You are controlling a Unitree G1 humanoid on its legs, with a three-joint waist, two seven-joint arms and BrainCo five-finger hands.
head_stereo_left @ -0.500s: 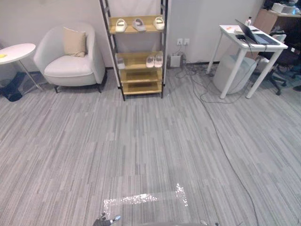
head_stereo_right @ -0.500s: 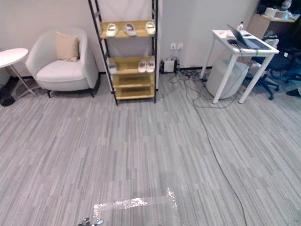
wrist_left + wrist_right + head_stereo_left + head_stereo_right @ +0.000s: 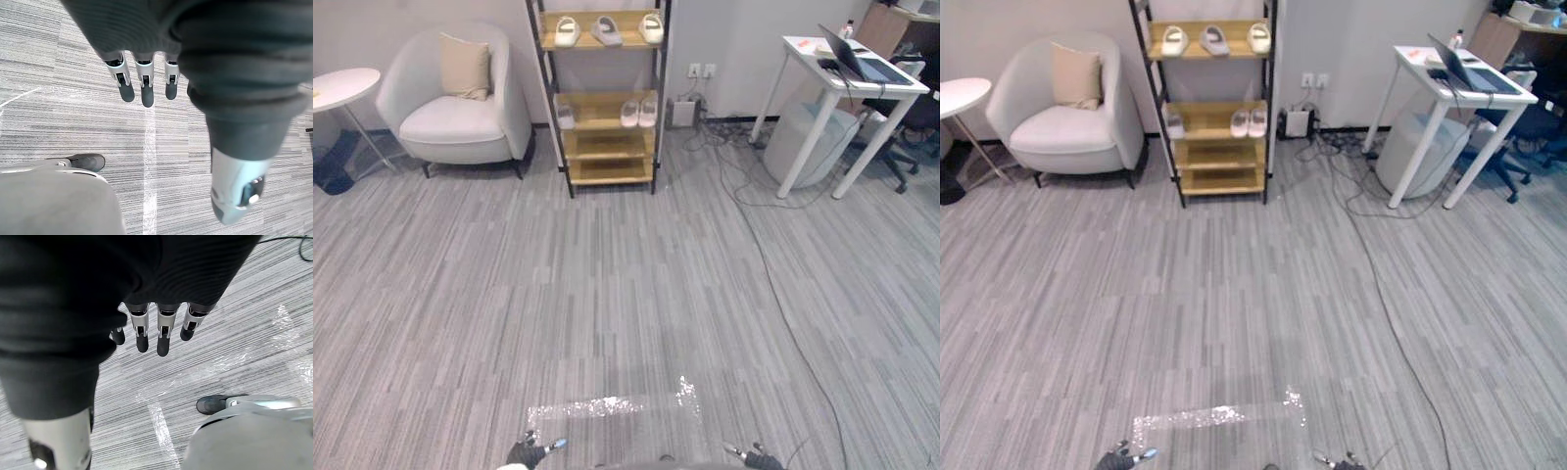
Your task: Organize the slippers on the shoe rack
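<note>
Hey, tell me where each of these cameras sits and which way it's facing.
Left eye view: on the head, facing forward and down over carpet to the shoe rack and slippers; left hand and right hand at the lower edge.
Right eye view: beside it, sharing that same scene.
Left wrist view: on the left wrist, facing down past straight fingers to carpet.
Right wrist view: likewise for the right wrist.

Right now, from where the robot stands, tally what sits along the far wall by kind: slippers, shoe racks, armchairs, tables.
Slippers: 6 (3 on the top shelf, 3 on the second shelf)
Shoe rack: 1
Armchair: 1
Tables: 2 (round side table, white desk)
Total: 10
</note>
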